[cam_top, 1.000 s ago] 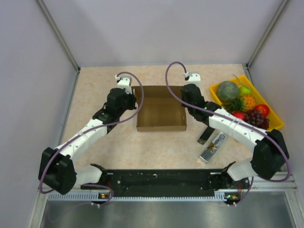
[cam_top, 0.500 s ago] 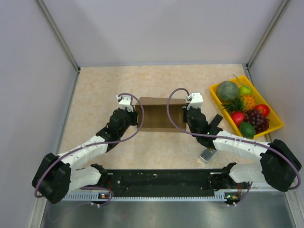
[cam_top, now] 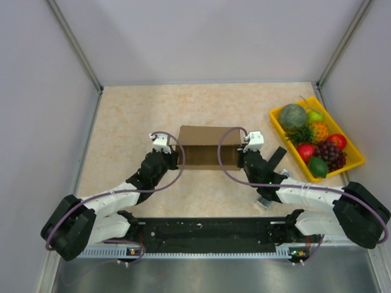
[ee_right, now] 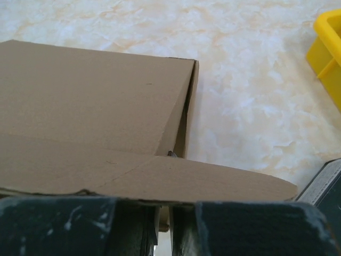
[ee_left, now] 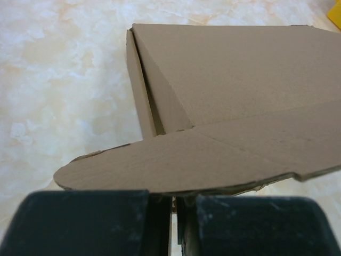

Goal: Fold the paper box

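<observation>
- The paper box [cam_top: 208,152] sits mid-counter [cam_top: 122,116] between the arms, a rounded flap [ee_left: 176,162] overhanging the fingers.
- The left pincer [ee_left: 173,213] is closed on the box's left end.
- The right pincer [ee_right: 164,224] is all but closed on the right end; judged a paired hold for folding.

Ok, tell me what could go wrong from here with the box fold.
1. The left gripper and right gripper pinch only the thin front edge of the paper box, by its rounded flap; uneven pulling might crumple or tear it.
2. Both wrist views show a gap at the side-wall corners, so the walls may spring apart.
3. The right arm lies near the yellow fruit tray; a wide swing could knock it.
</observation>
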### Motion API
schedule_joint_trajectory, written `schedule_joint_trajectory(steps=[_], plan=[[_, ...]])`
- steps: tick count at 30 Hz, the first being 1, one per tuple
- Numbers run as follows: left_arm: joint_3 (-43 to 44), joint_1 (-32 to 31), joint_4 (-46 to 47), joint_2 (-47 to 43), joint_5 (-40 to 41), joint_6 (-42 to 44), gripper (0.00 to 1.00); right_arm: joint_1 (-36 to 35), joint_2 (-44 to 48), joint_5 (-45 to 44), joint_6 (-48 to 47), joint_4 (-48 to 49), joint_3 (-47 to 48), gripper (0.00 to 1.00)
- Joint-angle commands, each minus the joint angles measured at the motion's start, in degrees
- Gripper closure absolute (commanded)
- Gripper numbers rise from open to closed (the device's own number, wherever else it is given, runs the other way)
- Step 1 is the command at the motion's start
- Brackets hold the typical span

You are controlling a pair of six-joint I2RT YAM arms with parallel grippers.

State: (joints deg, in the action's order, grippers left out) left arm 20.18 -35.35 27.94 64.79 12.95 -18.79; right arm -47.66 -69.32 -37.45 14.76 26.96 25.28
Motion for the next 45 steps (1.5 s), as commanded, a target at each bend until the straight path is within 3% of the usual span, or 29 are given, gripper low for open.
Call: schedule_joint_trajectory(steps=[1,3,4,7,10,14,17,20,22,27,29,31,32,33,35,39,45], plan=[[-2.4,-0.2,0.6,0.2,0.8,-2.3,1.0,-1.4,4.9,-0.5,4.1,-3.6,-1.4,0.88],[-2.8,-0.3,-0.1,-0.3,2.9,-3.0,1.0,-2.3,7.0,-0.5,7.4,-8.0,-1.0,0.8],[-2.8,-0.3,-0.3,-0.3,3.3,-3.1,1.0,-2.6,9.5,-0.6,8.6,-13.9,-0.6,0.71],[-2.9,-0.3,-0.6,-0.5,4.3,-3.2,1.0,-3.8,16.2,1.3,14.3,-26.8,0.2,0.56],[-3.0,-0.5,-0.3,-0.5,4.6,-3.4,1.0,-3.9,22.8,8.0,18.4,-37.6,0.6,0.48],[-2.4,-0.7,-0.4,0.1,4.5,-3.2,1.0,-4.0,38.1,18.9,22.6,-55.2,2.7,0.48],[-2.3,-0.9,-0.6,0.2,4.6,-3.4,1.0,-3.9,45.1,28.9,20.5,-58.5,7.0,0.47],[-1.7,-0.9,-1.3,0.3,4.6,-3.1,1.0,-3.9,45.1,34.9,19.4,-60.4,15.0,0.43],[-1.6,-0.9,-1.6,0.2,4.6,-3.0,1.0,-3.8,39.0,37.1,18.4,-60.4,23.7,0.44],[-0.9,-1.0,-1.8,0.6,4.6,-3.4,1.0,-1.1,18.9,37.3,17.7,-58.8,42.8,0.41],[-0.8,-1.0,-1.9,1.0,4.9,-3.6,1.0,2.6,8.1,43.5,22.2,-55.3,45.8,0.41],[-0.8,-1.0,-2.0,1.3,5.2,-4.0,0.99,7.3,1.4,48.5,27.1,-50.2,44.9,0.4],[-0.9,-1.0,-1.8,1.4,5.1,-4.2,0.99,8.2,-0.1,49.6,31.4,-40.2,43.2,0.41],[-0.9,-0.9,-1.4,1.6,5.0,-4.9,0.98,9.3,-1.5,50.4,34.0,-36.1,39.4,0.42],[-0.6,-1.0,-1.2,2.2,4.2,-4.9,0.98,11.5,-6.8,56.3,41.1,-21.3,35.7,0.55],[-0.3,-1.0,-1.9,2.5,3.7,-5.3,0.96,11.2,-16.2,63.3,45.6,-10.5,33.0,0.63],[2.0,-1.0,-8.4,-0.3,-1.7,-6.6,0.76,10.8,-22.1,66.6,48.3,-0.8,26.6,0.66]])
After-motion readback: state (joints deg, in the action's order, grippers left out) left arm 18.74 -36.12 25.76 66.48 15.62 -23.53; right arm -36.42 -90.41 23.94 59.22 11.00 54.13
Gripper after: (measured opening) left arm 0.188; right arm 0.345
